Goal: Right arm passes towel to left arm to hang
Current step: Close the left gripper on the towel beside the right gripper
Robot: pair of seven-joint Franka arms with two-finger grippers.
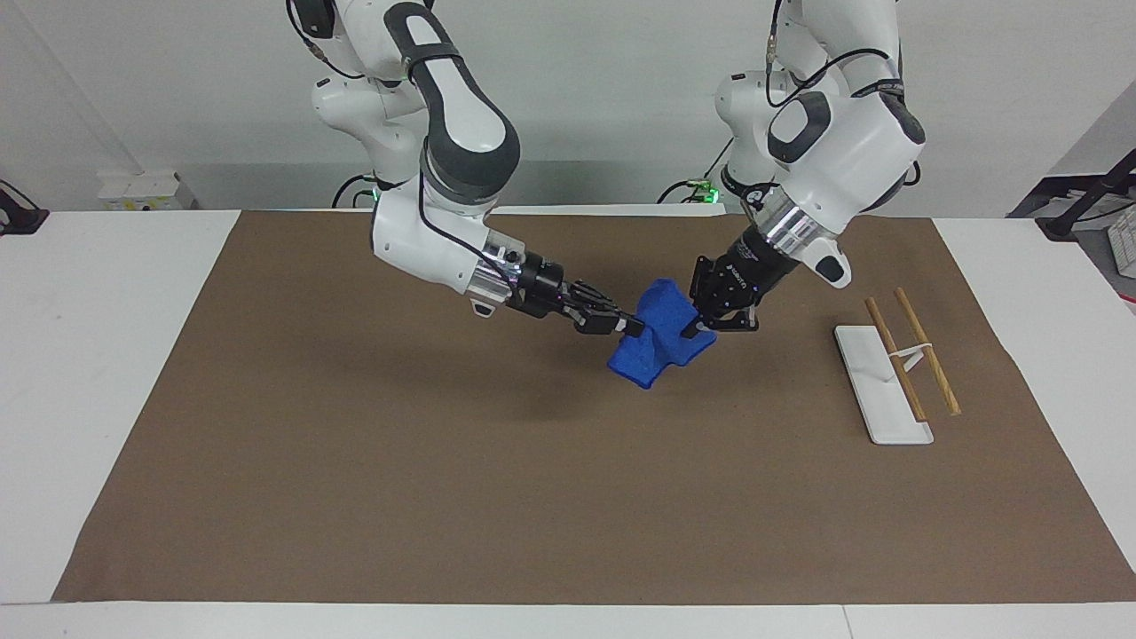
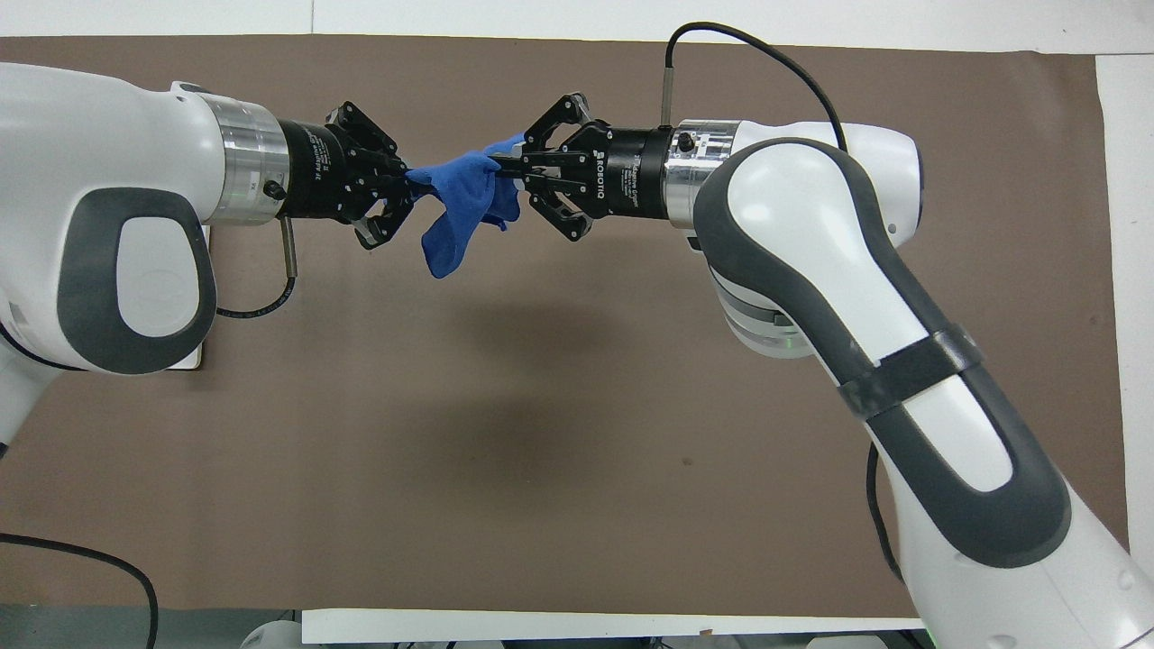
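The blue towel (image 1: 658, 344) hangs in the air over the brown mat, stretched between both grippers; it also shows in the overhead view (image 2: 453, 209). My right gripper (image 1: 628, 327) is shut on the towel's end toward the right arm; the overhead view shows it too (image 2: 501, 170). My left gripper (image 1: 695, 330) has closed on the towel's other end, which bunches between its fingers in the overhead view (image 2: 407, 185). The towel's lower part droops free below both grippers.
A white rack base (image 1: 881, 386) with two wooden rods (image 1: 926, 361) stands on the mat toward the left arm's end. In the overhead view the left arm hides almost all of it. The brown mat (image 1: 444, 461) covers the table.
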